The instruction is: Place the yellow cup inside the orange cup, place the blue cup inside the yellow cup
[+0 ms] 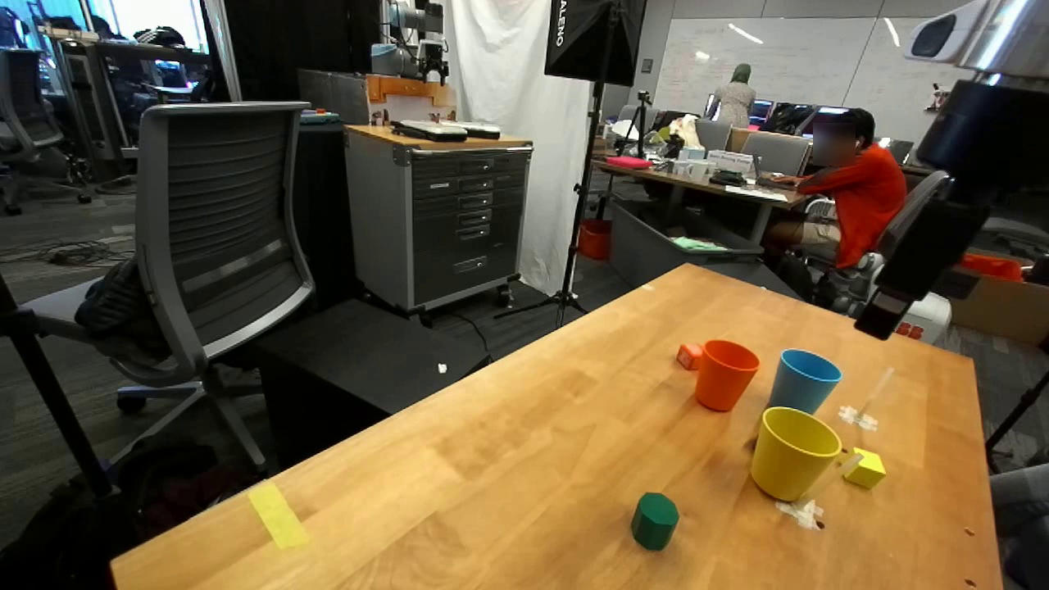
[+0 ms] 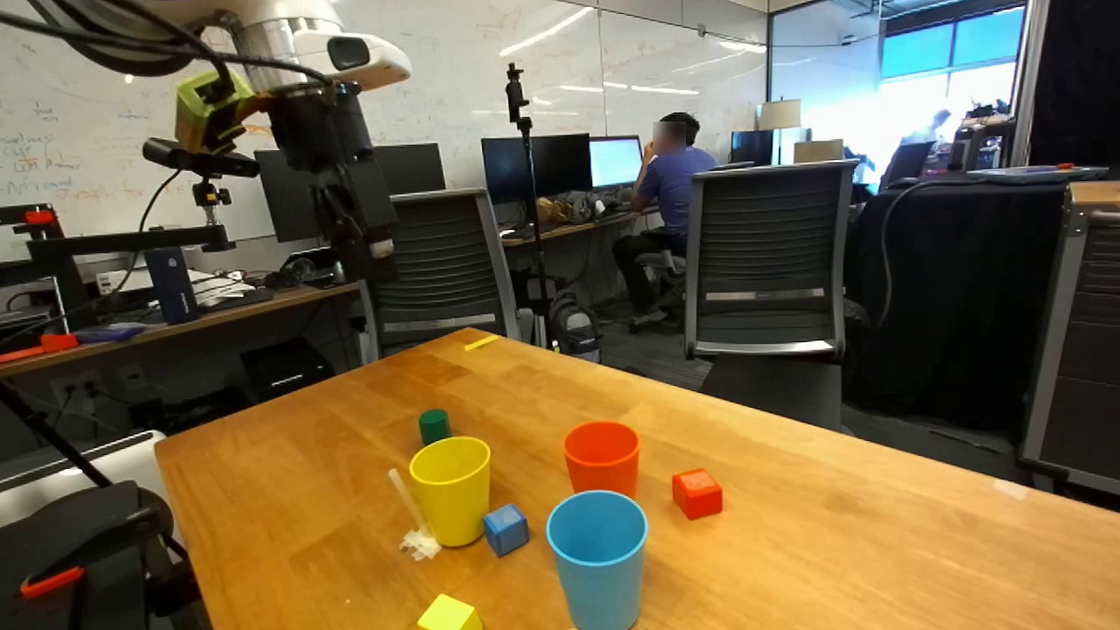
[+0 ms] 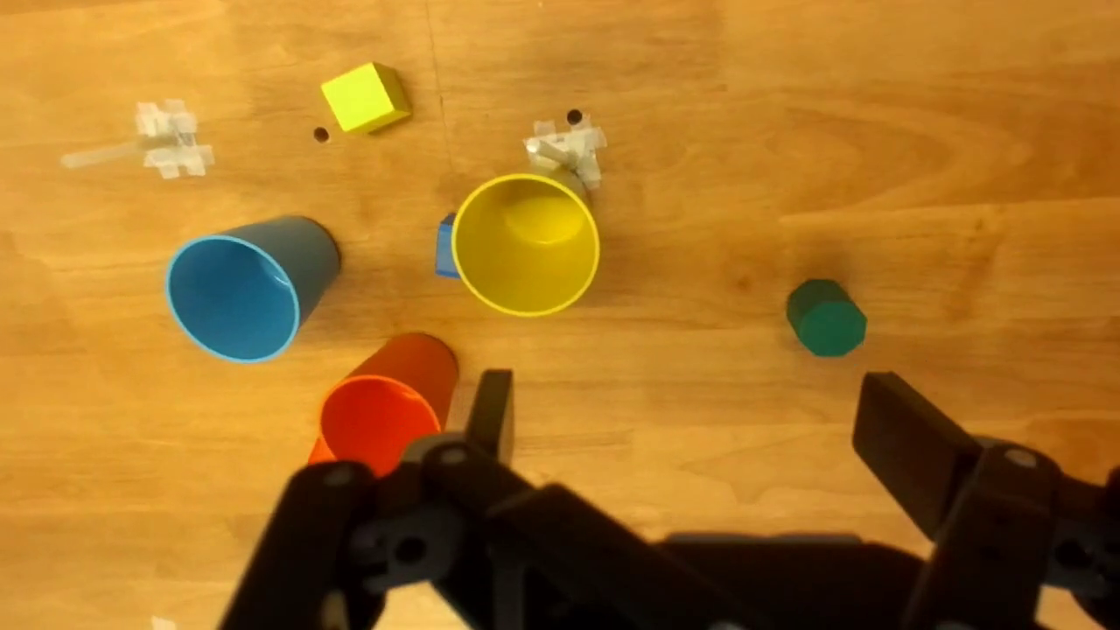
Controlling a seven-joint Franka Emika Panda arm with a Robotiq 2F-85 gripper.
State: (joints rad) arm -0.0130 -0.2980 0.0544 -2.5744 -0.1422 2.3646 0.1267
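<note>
At nine o'clock of the yellow cup (image 3: 525, 247), wrist view, the blue block (image 3: 446, 248) could snag the wide-spread, empty gripper (image 3: 686, 409) on descent, toppling the cup.

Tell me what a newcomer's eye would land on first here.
Probably the round yellow plastic cup, round orange plastic cup and round light-blue plastic cup, grouped upright on the tan wooden table. Next, the black two-fingered claw, hanging open above the table. Then the small dark-green faceted block, apart from the cups.
</note>
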